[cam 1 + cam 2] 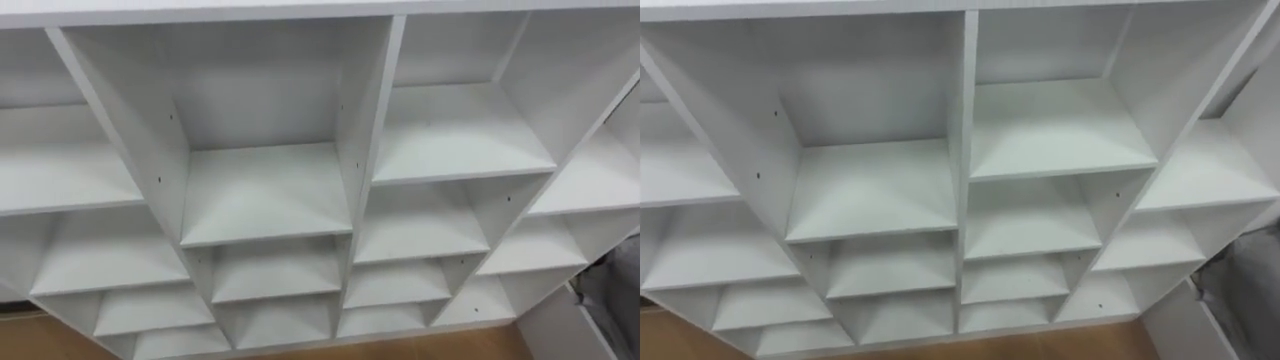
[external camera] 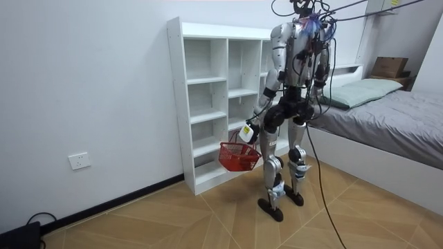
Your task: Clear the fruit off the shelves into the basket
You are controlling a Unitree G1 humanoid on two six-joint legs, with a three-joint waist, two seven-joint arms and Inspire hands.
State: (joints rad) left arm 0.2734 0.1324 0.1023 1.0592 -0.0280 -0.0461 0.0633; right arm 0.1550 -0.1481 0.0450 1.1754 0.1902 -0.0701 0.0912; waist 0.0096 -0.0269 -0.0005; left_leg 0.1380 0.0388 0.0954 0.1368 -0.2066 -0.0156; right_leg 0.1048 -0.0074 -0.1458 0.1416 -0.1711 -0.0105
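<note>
The red plastic openwork basket [image 2: 239, 158] hangs by its thin handle from the robot's left hand [image 2: 250, 133], whose fingers are closed round the handle. The arm reaches down on the room view's left side of the body, so the basket sits at about knee height, off the floor. It hangs just in front of the lower compartments of the tall white open-fronted closet [image 2: 208, 104].

The robot stands upright, close before this closet and facing it, with both feet flat on the floor. From the head camera the closet [image 1: 365, 130] appears as a grid of white compartments, with upright dividers crossed by flat shelf boards. The rows run down towards a strip of wooden floor [image 1: 30, 335] at the lower left. Small peg holes dot the inner side walls.

In the room view the closet stands against a plain white wall [image 2: 90, 83] with a dark skirting board along its foot. A white wall socket [image 2: 79, 161] sits low on that wall, well to the closet's left. The floor is light brown wood laid in an angled pattern [image 2: 173, 221].

On the robot's other side, at the room view's right, is a bed with a grey cover [image 2: 401, 117]. A pale green pillow [image 2: 360, 90] lies at its head. A brown cardboard box [image 2: 390, 67] sits behind the pillow.
</note>
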